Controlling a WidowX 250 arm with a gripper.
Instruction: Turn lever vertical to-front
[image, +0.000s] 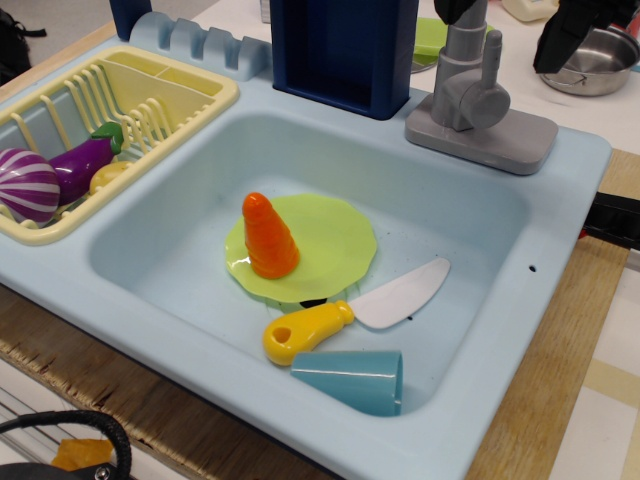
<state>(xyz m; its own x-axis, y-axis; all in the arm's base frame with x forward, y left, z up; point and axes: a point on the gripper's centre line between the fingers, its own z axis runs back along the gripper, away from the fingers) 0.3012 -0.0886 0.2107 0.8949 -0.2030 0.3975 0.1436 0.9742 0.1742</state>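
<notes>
Lever (468, 88): smooth grey plastic post.

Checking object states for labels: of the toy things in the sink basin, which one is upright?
The orange carrot: it stands point-up on the green plate. The yellow-handled knife lies flat and the blue cup lies on its side.

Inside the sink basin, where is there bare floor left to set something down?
Bare floor in the sink: the back strip behind the green plate, and the left side. Crowded at the front, where knife and blue cup lie.
</notes>
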